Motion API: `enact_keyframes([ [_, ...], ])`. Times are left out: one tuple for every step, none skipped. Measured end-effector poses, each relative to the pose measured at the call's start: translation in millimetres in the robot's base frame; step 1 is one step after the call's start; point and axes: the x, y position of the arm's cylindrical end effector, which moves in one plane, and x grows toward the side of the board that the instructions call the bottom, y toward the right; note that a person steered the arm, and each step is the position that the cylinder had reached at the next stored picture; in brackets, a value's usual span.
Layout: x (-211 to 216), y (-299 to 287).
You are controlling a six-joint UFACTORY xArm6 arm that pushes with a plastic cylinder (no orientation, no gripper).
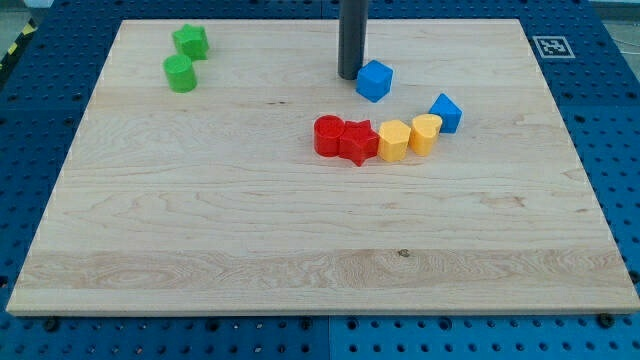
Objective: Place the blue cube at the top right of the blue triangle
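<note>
The blue cube lies near the view's top, just right of centre. My tip stands close against its left side; I cannot tell if they touch. The second blue block, which looks like the blue triangle, lies to the lower right of the cube, a short gap away. The triangle sits at the right end of a curved row of blocks, beside a yellow block.
The row below the cube runs left to right: red cylinder, red star, yellow block, second yellow block. Two green blocks sit at the top left. The wooden board lies on a blue perforated table.
</note>
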Motion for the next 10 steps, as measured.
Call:
enact_keyframes([
  [10,-24],
  [16,-32],
  [19,-10],
  [18,22],
  [18,45],
  [18,56],
  [19,66],
  [19,83],
  [5,81],
  [-7,98],
])
